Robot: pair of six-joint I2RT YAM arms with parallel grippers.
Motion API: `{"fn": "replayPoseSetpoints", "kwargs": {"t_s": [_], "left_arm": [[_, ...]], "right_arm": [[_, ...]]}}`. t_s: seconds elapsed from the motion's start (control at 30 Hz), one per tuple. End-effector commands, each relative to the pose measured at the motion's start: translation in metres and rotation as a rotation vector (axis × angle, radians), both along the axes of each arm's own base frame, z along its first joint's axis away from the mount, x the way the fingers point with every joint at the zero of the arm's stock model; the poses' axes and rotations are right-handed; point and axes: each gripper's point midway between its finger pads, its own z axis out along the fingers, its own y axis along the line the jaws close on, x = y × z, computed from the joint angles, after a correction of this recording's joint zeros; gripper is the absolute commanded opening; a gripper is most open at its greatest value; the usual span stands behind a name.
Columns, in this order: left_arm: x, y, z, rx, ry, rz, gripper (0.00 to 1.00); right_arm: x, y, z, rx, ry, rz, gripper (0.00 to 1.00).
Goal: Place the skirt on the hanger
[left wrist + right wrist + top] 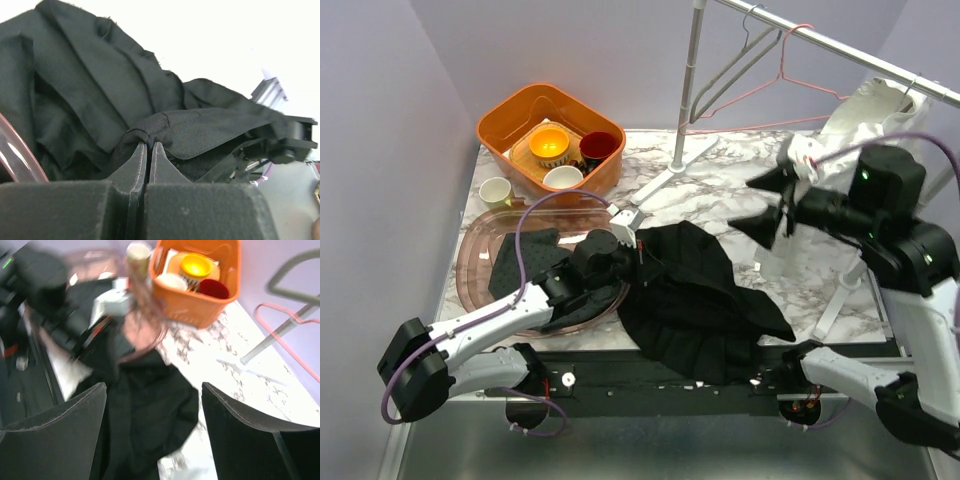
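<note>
The black skirt lay crumpled in loose folds on the marble counter, one edge draped over the rim of a pink tray and well apart from the pink hanger on the rail. The left end effector was pinched tight on a thick stitched fold at the skirt's edge, the cloth bunching just above its fingertips. The right end effector hung above the counter with its jaws spread wide, holding and touching nothing.
</note>
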Motion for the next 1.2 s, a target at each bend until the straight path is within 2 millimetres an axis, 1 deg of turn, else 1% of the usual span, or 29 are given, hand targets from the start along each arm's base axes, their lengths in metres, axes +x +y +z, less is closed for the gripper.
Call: {"fn": "replayPoseSetpoints", "kwargs": {"t_s": [0.0, 0.03, 0.07, 0.1, 0.13, 0.17, 0.2, 0.23, 0.27, 0.3, 0.4, 0.43, 0.57, 0.6, 0.63, 0.67, 0.7, 0.8, 0.83, 0.9, 0.97, 1.03, 1.1, 1.13, 1.17], "left_arm": [[-0.003, 0.008, 0.032, -0.017, -0.096, -0.038, 0.08], [-0.002, 0.011, 0.032, -0.012, -0.097, -0.028, 0.08], [-0.003, 0.013, 0.027, -0.005, -0.091, -0.025, 0.09], [-0.004, 0.014, 0.025, -0.005, -0.086, -0.024, 0.09], [-0.004, 0.016, 0.025, -0.009, -0.086, -0.022, 0.09], [-0.004, 0.018, 0.019, -0.005, -0.078, -0.016, 0.09], [-0.005, 0.019, 0.017, -0.010, -0.071, -0.011, 0.09], [-0.005, 0.019, 0.020, -0.024, -0.079, -0.008, 0.09], [-0.005, 0.021, 0.017, -0.023, -0.078, -0.005, 0.09], [-0.005, 0.021, 0.016, -0.026, -0.076, -0.004, 0.09], [-0.004, 0.020, 0.012, -0.035, -0.070, -0.005, 0.09], [-0.004, 0.019, 0.012, -0.041, -0.068, -0.005, 0.09], [-0.005, 0.018, 0.007, -0.048, -0.059, -0.008, 0.09], [-0.005, 0.018, 0.005, -0.046, -0.057, -0.008, 0.09], [-0.005, 0.018, 0.006, -0.049, -0.058, -0.007, 0.09], [-0.006, 0.019, 0.003, -0.044, -0.054, -0.006, 0.09], [-0.006, 0.019, 0.004, -0.049, -0.052, -0.004, 0.09], [-0.006, 0.020, 0.003, -0.053, -0.052, 0.002, 0.08], [-0.006, 0.020, 0.003, -0.054, -0.050, 0.001, 0.08], [-0.006, 0.020, 0.003, -0.058, -0.047, 0.001, 0.08], [-0.006, 0.021, 0.002, -0.056, -0.044, 0.003, 0.08], [-0.007, 0.021, 0.002, -0.058, -0.044, 0.003, 0.08], [-0.006, 0.021, 0.003, -0.059, -0.046, 0.003, 0.08], [-0.007, 0.021, 0.003, -0.058, -0.045, 0.001, 0.08], [-0.007, 0.021, 0.003, -0.059, -0.046, 0.003, 0.08]], "right_arm": [[0.076, 0.017, 0.055, 0.260, 0.055, -0.244, 1.00], [0.087, 0.016, 0.061, 0.288, 0.055, -0.296, 1.00], [0.113, 0.011, 0.062, 0.331, 0.085, -0.416, 1.00], [0.124, 0.012, 0.071, 0.371, 0.067, -0.456, 1.00], [0.135, 0.011, 0.071, 0.393, 0.074, -0.495, 1.00], [0.150, -0.001, 0.071, 0.458, 0.104, -0.619, 1.00], [0.168, -0.002, 0.065, 0.477, 0.119, -0.682, 1.00], [0.175, -0.005, 0.062, 0.495, 0.135, -0.727, 1.00], [0.185, -0.013, 0.060, 0.546, 0.162, -0.818, 1.00], [0.195, -0.012, 0.052, 0.551, 0.181, -0.847, 1.00], [0.209, -0.017, 0.046, 0.607, 0.216, -0.935, 0.99], [0.216, -0.017, 0.040, 0.617, 0.232, -0.962, 0.98], [0.238, -0.026, 0.033, 0.666, 0.233, -1.087, 0.93], [0.244, -0.027, 0.031, 0.662, 0.226, -1.106, 0.87], [0.246, -0.027, 0.036, 0.675, 0.220, -1.112, 0.86], [0.253, -0.025, 0.031, 0.664, 0.218, -1.121, 0.85], [0.256, -0.025, 0.031, 0.674, 0.215, -1.124, 0.83], [0.266, -0.023, 0.027, 0.686, 0.236, -1.155, 0.80], [0.268, -0.022, 0.025, 0.684, 0.237, -1.163, 0.76], [0.272, -0.023, 0.022, 0.685, 0.243, -1.189, 0.72], [0.274, -0.025, 0.020, 0.695, 0.248, -1.207, 0.62], [0.274, -0.027, 0.015, 0.699, 0.263, -1.225, 0.46], [0.273, -0.027, 0.015, 0.705, 0.267, -1.229, 0.43], [0.273, -0.028, 0.015, 0.709, 0.269, -1.233, 0.37], [0.273, -0.030, 0.014, 0.715, 0.272, -1.241, 0.34]]}}
